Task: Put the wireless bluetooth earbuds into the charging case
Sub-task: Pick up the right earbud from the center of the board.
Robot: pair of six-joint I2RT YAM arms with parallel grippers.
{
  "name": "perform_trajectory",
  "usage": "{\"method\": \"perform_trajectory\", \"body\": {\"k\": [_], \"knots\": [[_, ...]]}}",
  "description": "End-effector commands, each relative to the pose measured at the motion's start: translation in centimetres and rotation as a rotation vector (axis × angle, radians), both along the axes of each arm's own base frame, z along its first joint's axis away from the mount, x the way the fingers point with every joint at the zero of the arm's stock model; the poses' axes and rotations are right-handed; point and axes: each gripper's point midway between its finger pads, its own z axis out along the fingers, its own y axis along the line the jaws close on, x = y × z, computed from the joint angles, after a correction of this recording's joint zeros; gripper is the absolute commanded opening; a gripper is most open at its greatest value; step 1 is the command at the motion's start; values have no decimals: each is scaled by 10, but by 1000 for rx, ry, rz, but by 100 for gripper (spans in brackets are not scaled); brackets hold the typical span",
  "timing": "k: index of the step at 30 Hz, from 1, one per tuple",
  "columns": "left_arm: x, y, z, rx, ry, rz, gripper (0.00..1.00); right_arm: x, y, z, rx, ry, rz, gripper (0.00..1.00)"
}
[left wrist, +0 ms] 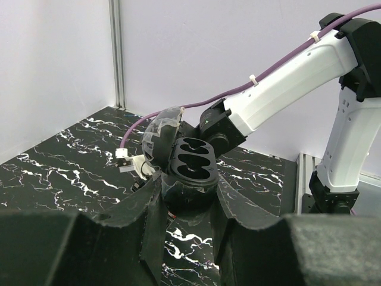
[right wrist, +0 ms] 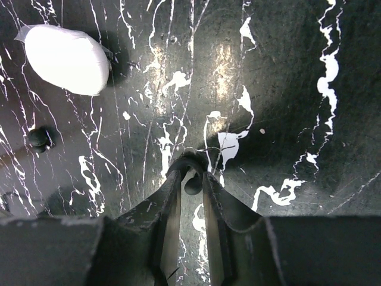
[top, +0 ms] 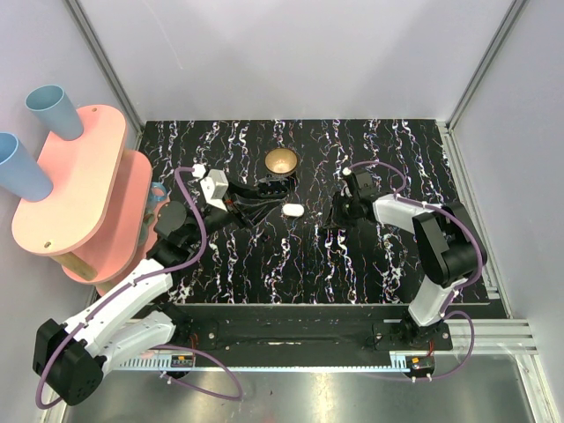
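Observation:
My left gripper [left wrist: 187,193] [top: 257,203] is shut on a black charging case [left wrist: 191,162] and holds it above the table. The case's lid [left wrist: 159,134] stands open, and two earbud-shaped wells show empty. My right gripper [right wrist: 192,179] [top: 337,220] points down close to the marbled tabletop, its fingers part open around a small dark rounded earbud [right wrist: 193,185] at their tips. A second small dark bud [right wrist: 40,138] lies loose on the table at the left of the right wrist view. No white buds show in any view.
A glossy white oval pod [top: 293,210] [right wrist: 65,59] lies between the two grippers. A brass bowl [top: 281,161] stands behind it. A pink two-tier shelf [top: 79,194] with blue cups [top: 53,110] is at the left edge. The right arm [left wrist: 286,89] crosses behind the case.

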Motion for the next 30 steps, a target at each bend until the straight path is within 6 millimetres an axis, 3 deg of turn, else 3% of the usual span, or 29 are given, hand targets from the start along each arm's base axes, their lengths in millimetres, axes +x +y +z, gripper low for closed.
{"method": "perform_trajectory", "body": {"k": [1,30], "knots": [[-6,2,24,-45,-69,-17,0,21,1,11,-4,-70,-16,28],[-1,-2,18,-35,-42,-19,0,3,8,3,45,-23,45,27]]}}
